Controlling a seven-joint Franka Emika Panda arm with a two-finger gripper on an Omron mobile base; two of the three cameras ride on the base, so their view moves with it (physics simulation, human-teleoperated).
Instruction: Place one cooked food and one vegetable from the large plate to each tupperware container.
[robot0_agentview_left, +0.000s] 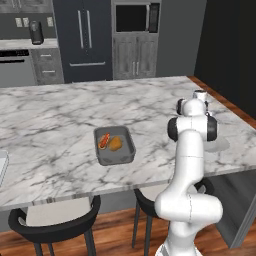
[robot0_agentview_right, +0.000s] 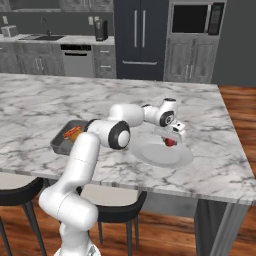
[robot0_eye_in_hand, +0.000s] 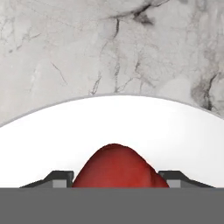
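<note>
The large white plate (robot0_agentview_right: 156, 156) lies on the marble island near its right end, with its rim arcing across the hand view (robot0_eye_in_hand: 48, 140). My gripper (robot0_agentview_right: 171, 141) hangs low over the plate, shut on a rounded red vegetable (robot0_eye_in_hand: 117, 166) that fills the gap between both fingertips (robot0_eye_in_hand: 59, 178). To the left, the dark grey tupperware container (robot0_agentview_left: 116, 156) holds a hot dog (robot0_agentview_left: 104, 140) and a golden breaded piece (robot0_agentview_left: 115, 144). A pale tub edge (robot0_agentview_left: 2, 167) peeks in at the far left of the counter.
The marble island (robot0_agentview_left: 60, 115) ends in a front edge with black stools (robot0_agentview_left: 50, 220) below it. A fridge, oven and cabinets stand behind. Wooden floor lies to the right of the island.
</note>
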